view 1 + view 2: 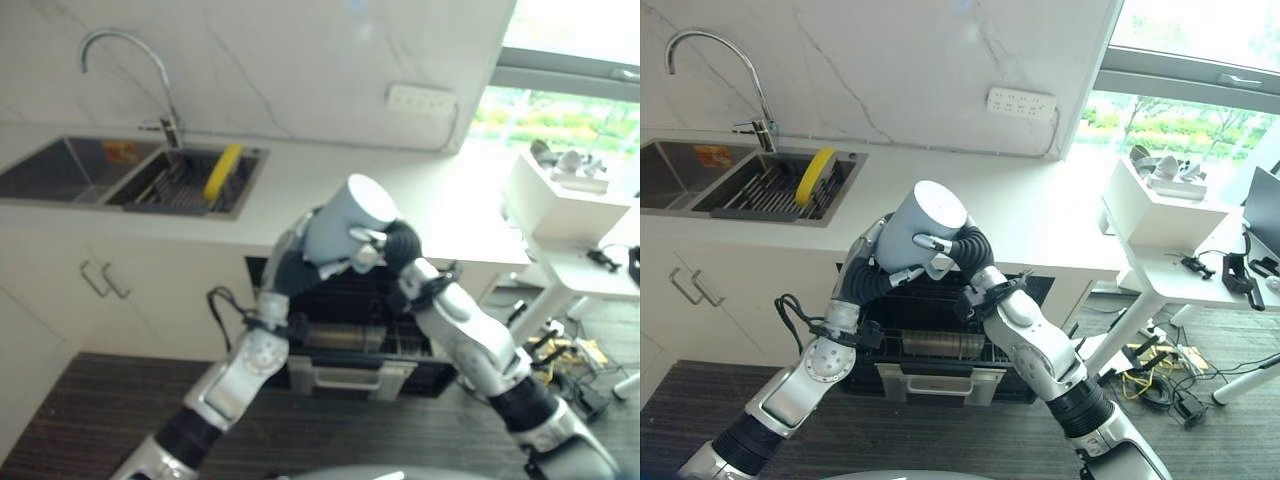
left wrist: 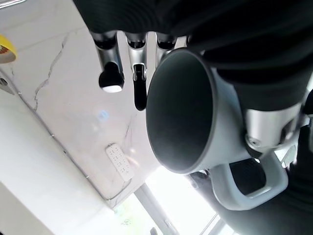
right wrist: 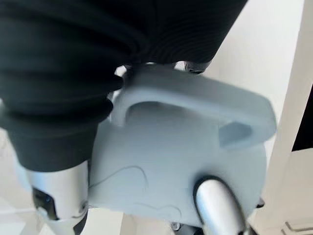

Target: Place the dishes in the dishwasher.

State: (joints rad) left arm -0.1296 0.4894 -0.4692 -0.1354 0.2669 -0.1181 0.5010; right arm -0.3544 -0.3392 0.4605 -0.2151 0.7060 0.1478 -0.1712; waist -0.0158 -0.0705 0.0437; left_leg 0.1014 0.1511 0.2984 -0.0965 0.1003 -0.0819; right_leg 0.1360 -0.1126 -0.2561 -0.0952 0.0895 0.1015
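Kitchen: white marble wall, pale worktop [image 1: 1040, 225] with a sink [image 1: 750, 190] holding a yellow plate [image 1: 818, 175] in its rack. Below the worktop edge I see the open dishwasher [image 1: 940, 350], dark racks showing. Both my arms meet above it, carrying one grey mug [image 1: 922, 232]. Mug tilted, base up toward the wall, mouth facing my left wrist. Left hand [image 1: 883, 268] cradles it from beneath, fingers mostly extended past the rim. Right hand [image 1: 962, 248] fingers spread open at the handle side. Dishwasher lies straight below the mug
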